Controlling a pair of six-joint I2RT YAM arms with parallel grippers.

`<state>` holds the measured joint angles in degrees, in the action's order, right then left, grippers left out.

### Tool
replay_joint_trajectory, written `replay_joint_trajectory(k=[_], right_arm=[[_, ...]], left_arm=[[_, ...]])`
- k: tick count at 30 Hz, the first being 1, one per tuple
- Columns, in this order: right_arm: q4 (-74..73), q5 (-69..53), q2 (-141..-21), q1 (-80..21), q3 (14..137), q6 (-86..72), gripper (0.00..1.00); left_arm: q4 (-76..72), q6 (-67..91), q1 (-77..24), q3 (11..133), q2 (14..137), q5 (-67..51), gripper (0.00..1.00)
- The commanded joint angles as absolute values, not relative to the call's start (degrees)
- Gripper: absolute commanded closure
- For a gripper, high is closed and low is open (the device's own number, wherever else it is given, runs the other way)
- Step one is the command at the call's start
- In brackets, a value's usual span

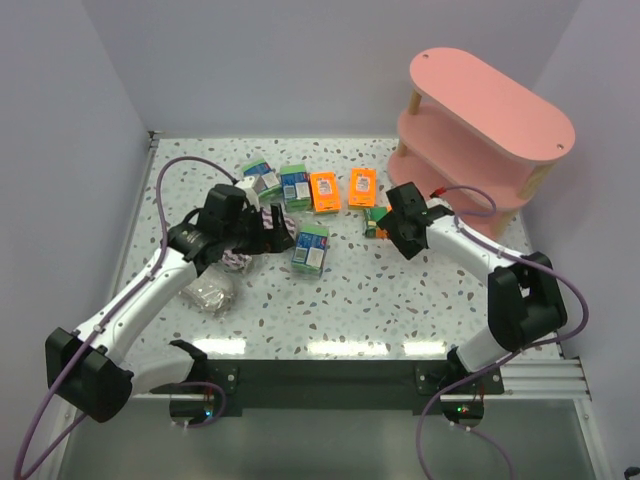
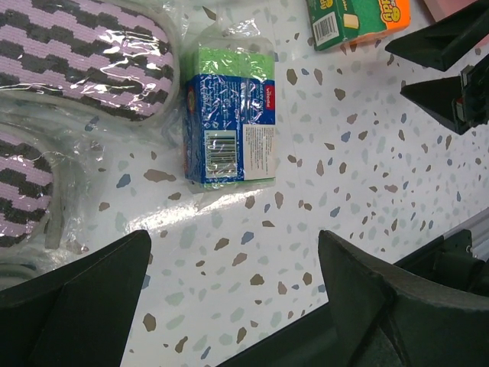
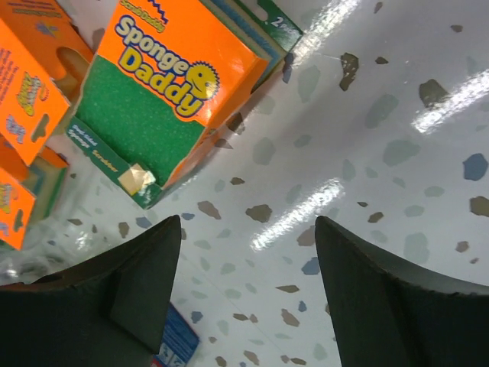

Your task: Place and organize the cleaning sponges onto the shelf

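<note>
Cleaning sponges lie on the speckled table: two green-and-blue packs (image 1: 262, 178) (image 1: 295, 185) and two flat orange packs (image 1: 324, 190) (image 1: 362, 187) in a far row. A third green-and-blue pack (image 1: 311, 248) (image 2: 229, 122) lies just ahead of my open left gripper (image 1: 275, 232) (image 2: 234, 237), apart from its fingers. Purple zigzag sponges (image 2: 84, 53) in clear wrap lie to its left. My right gripper (image 1: 398, 238) (image 3: 248, 222) is open over bare table, with an orange Sponge Daddy pack (image 1: 377, 222) (image 3: 164, 92) just beyond its left finger. The pink shelf (image 1: 490, 110) stands at the far right.
A greyish sponge in clear wrap (image 1: 210, 292) lies beside the left forearm. More orange packs (image 3: 30, 84) show at the left edge of the right wrist view. The right gripper's fingers (image 2: 451, 69) appear at the upper right of the left wrist view. Walls enclose the table.
</note>
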<state>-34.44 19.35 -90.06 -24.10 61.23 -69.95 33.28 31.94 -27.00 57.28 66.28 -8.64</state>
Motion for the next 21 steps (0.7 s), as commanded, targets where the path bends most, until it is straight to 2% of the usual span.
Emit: replay_joint_trajectory(k=[1, 16, 19, 20, 21], right_arm=[[-20.6, 19.7, -86.7, -24.2, 58.2, -78.0, 0.27], [-19.1, 19.6, -95.4, -23.4, 58.7, -82.2, 0.52], [-18.5, 19.8, -95.4, -23.2, 57.3, -81.9, 0.64], [-18.3, 19.9, -95.1, -23.1, 56.6, -81.7, 0.75], [-18.5, 20.0, -94.9, -23.1, 56.4, -81.2, 0.78]], left_arm=[[30.8, 31.1, -26.7, 57.0, 65.9, -9.4, 0.04], [30.3, 31.0, -26.7, 54.8, 65.8, -10.2, 0.04], [30.0, 31.1, -26.7, 54.1, 65.9, -10.5, 0.04], [30.0, 31.1, -26.7, 54.1, 66.0, -10.6, 0.04], [29.7, 31.1, -26.7, 54.1, 66.0, -10.8, 0.04]])
